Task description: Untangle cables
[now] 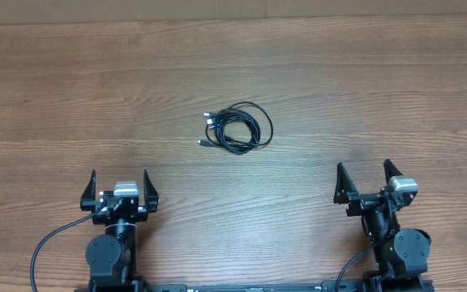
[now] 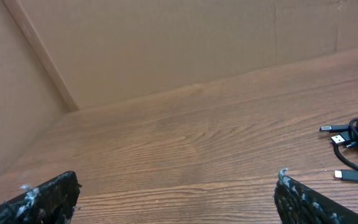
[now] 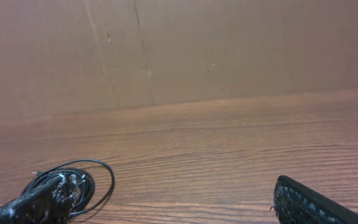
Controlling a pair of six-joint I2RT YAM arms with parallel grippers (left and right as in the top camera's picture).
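The cables [image 1: 238, 128] lie as one coiled black bundle in the middle of the wooden table, small plug ends poking out on its left side. My left gripper [image 1: 119, 185] stands open near the front left, well short of the bundle. My right gripper [image 1: 364, 177] stands open near the front right, also apart from it. In the left wrist view the cables [image 2: 356, 146] show at the right edge with silvery plugs, beyond my open left gripper [image 2: 178, 186]. In the right wrist view the cables [image 3: 98, 180] sit at the lower left, partly behind one finger of my open right gripper [image 3: 169, 199].
A brown cardboard wall [image 2: 166, 43] closes the far side of the table and a cardboard panel stands on the left. Thick black arm cables [image 1: 51, 243] run from the arm bases at the front edge.
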